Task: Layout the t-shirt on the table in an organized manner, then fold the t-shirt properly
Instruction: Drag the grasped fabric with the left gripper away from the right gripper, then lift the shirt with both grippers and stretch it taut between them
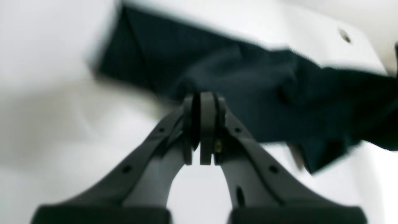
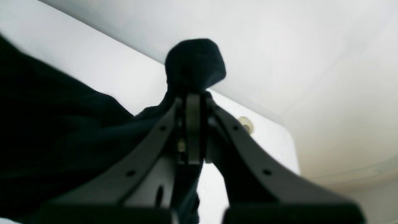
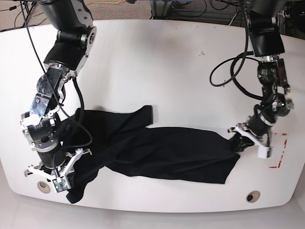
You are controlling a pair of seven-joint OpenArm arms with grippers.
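**Base view: t-shirt stretched between two clenched claws**

Base view, left side: right claw (image 3: 59,172) clamped on a bunch of the t-shirt (image 3: 157,152) near the desk's (image 3: 152,71) front-left corner, just beside a round grommet (image 3: 44,186). Right wrist view confirms it: fingers pressed together, a knob of black fabric (image 2: 195,63) poking out past the tips.

Middle: black cloth spread across the front half of the desk, rumpled, one sleeve flap turned up toward the centre, hem edge wavy.

Right side: left claw (image 3: 244,138) pinched shut on the opposite end of the garment, close to the red tape mark (image 3: 280,157). Left wrist view blurred, yet pads (image 1: 206,109) visibly closed against fabric.

Judged step: laying out, not yet folding. To do it well: pull apart evenly and gently, only until wrinkles flatten; keep both grips low so the cloth drags flat rather than lifting; avoid sliding the left end off the desk edge; release only once the body lies square.

Containers: none in sight.
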